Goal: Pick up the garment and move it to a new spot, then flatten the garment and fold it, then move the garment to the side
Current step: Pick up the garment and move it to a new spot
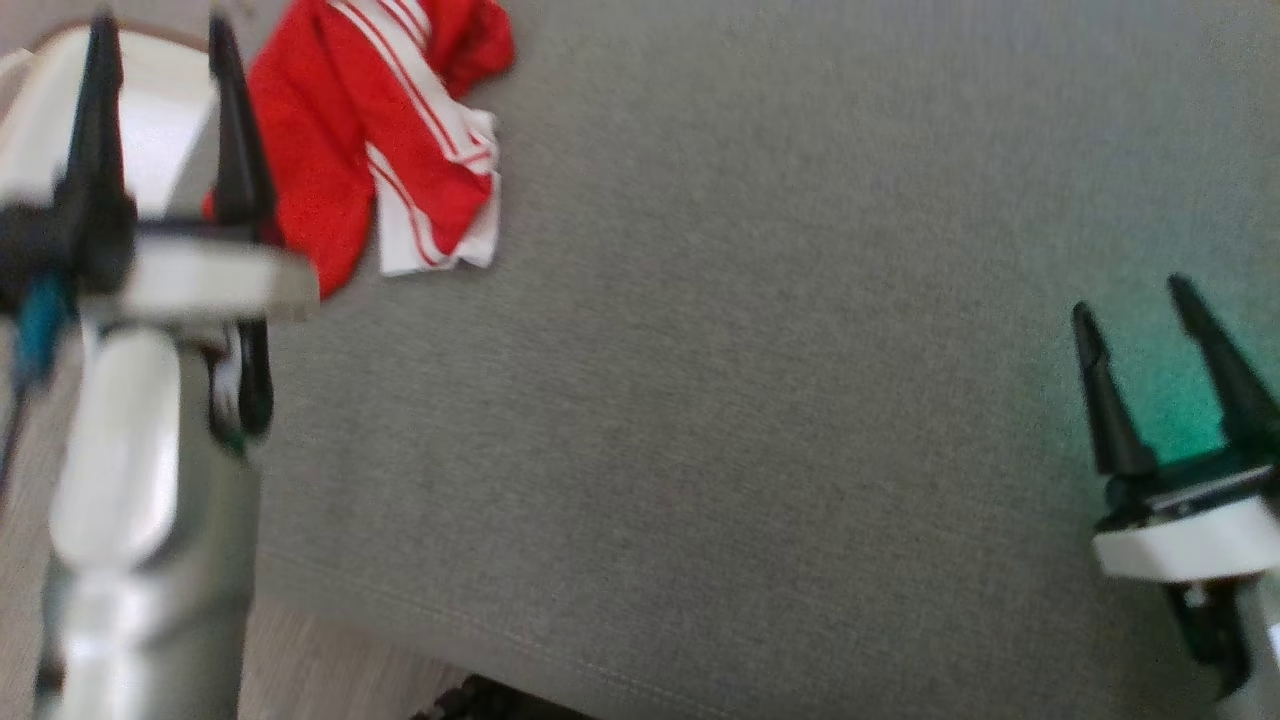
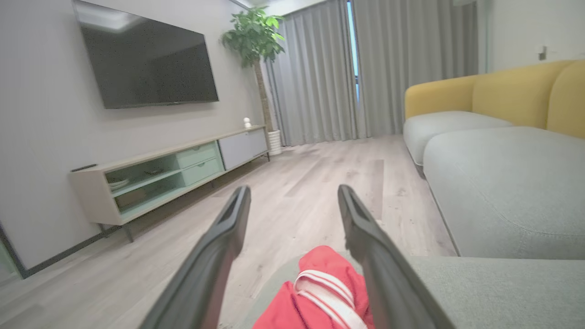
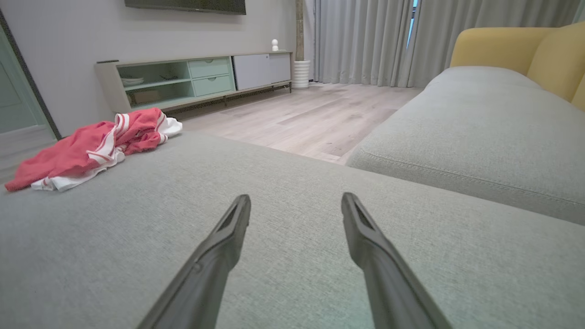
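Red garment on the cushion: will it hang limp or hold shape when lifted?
Probably floppy: the red garment lies crumpled in soft folds, so one pinch should leave it dangling. Pushed, it would likely bunch rather than slide on the textured grey cushion.

I'm looking across a grey sofa seat (image 3: 292, 173) to pale wood floor (image 2: 320, 183). Wall-mounted television (image 2: 146, 64) over a low console (image 2: 196, 157) (mint drawers), grey curtains (image 2: 315, 68) drawn beyond.
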Controlling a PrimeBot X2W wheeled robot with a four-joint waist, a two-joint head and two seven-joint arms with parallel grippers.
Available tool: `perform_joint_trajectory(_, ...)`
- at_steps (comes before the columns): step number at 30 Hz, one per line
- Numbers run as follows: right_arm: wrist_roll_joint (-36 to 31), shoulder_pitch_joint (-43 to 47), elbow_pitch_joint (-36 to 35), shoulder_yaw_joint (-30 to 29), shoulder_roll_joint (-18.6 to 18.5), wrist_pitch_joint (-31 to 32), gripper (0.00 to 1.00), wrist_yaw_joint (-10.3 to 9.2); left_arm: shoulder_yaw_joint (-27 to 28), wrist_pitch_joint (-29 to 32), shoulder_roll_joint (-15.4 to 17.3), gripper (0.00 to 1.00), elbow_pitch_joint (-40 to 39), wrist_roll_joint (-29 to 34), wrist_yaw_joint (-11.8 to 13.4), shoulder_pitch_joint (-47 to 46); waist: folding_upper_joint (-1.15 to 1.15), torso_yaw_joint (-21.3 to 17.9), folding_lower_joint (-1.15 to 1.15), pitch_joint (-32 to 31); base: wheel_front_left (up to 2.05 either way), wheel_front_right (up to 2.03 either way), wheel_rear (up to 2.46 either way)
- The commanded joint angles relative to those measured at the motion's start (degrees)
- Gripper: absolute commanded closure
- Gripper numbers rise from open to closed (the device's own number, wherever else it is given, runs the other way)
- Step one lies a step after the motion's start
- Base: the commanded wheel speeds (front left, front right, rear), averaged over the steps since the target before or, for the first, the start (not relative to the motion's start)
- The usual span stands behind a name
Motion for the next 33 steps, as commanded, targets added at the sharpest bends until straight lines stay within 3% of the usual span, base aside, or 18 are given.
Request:
perform_joint_trajectory(1, 0.0, -1.3, -2.8, 0.8, -2.3, -0.6, 0.0, -0.05, 2.0, 2.3, 2.0, 0.0, 2.2, -1.5, -0.8, -6.3, 0.0, -3.1, -0.03, 6.4, 0.0, 0.0, 0.0)
perform_joint_trajectory(7, 0.2, -3.2, -4.7, 0.5, -5.5, -0.6, 0.0, -0.05, 3.2, 9.0, 1.8, 0.0, 19.1, -5.1, -1.4, -20.0, 0.0, -4.8, -0.03, 9.9, 0.0, 0.0, 0.0)
perform_joint_trajectory(12, 0.4, -3.9, -5.7, 0.7, -7.6, -0.6, 0.0, -0.05, 3.9, 14.1, 2.7, 0.0, 34.2, -5.8, 0.4, -27.8, 0.0, -6.4, -0.03, 12.7, 0.0, 0.0, 0.0)
perform_joint_trajectory(18, 0.5, -4.8, -6.5, -0.1, -8.7, -0.6, 0.0, -0.05, 3.5, 13.7, 3.1, 0.0, 46.7, -5.7, 1.7, -31.4, 0.0, -7.8, -0.03, 16.3, 0.0, 0.0, 0.0)
perform_joint_trajectory(19, 0.4, -4.8, -6.6, -0.4, -8.7, -0.6, 0.0, -0.05, 3.5, 12.6, 3.0, 0.29, 47.6, -5.7, 1.7, -31.7, 0.0, -7.8, -0.03, 16.4, 0.0, 0.0, 0.0)
perform_joint_trajectory(20, 0.4, -4.8, -6.6, -0.5, -8.6, -0.6, 0.0, -0.05, 3.5, 11.1, 3.2, 1.0, 48.2, -5.7, 1.7, -32.1, 0.0, -7.8, -0.03, 16.5, 0.0, 0.0, 0.0)
perform_joint_trajectory(26, 0.4, -5.7, -5.4, 0.2, -6.2, -0.6, 0.0, -0.05, 2.0, -0.1, 5.0, 1.0, 49.5, -3.9, 1.3, -35.5, 0.0, -8.8, -0.03, 12.3, 0.0, 0.0, 0.0)
perform_joint_trajectory(33, 0.8, -5.9, -2.9, 1.6, 0.1, -0.6, 0.0, -0.05, -2.3, -4.5, 5.8, 1.0, 46.6, -1.1, -3.2, -39.2, 0.0, -11.9, -0.03, 1.6, 0.0, 0.0, 0.0)
